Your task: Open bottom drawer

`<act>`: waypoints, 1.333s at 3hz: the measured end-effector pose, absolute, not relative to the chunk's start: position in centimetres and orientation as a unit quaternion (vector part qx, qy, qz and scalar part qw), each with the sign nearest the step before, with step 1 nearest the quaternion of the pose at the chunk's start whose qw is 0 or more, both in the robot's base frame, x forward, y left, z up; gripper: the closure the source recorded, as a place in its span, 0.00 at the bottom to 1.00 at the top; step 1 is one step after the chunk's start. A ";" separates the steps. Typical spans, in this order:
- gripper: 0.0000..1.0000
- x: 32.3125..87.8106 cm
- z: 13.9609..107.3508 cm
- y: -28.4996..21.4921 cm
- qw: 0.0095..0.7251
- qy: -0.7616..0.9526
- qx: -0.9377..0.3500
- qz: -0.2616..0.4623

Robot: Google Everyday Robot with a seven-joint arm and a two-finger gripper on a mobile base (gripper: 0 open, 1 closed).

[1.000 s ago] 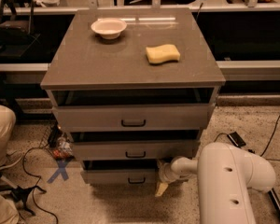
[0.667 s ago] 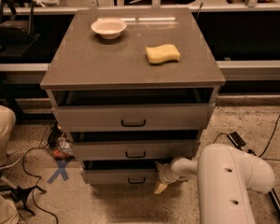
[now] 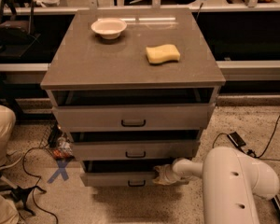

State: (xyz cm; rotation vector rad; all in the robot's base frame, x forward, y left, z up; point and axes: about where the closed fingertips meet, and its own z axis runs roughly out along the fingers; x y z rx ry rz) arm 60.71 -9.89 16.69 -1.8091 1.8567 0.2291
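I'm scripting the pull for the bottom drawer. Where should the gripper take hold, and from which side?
Probably the small black bar handle at the centre of the bottom drawer front, approached from the front: the front is otherwise flat, and a central grip should pull evenly. The gripper sits at the front's top edge, right of the handle.

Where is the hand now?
In the camera view, the robot's pale hand is low and right of centre, at the top edge of the shallow grey bottom drawer, right of its small black bar handle.
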 end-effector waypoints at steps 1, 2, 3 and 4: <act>0.94 59.8 17.1 -11.9 0.274 0.705 -0.649 0.077; 1.00 59.8 17.1 -11.9 0.274 0.705 -0.649 0.077; 0.97 59.7 17.1 -11.8 0.274 0.705 -0.649 0.077; 0.75 59.6 16.9 -11.6 0.273 0.705 -0.650 0.079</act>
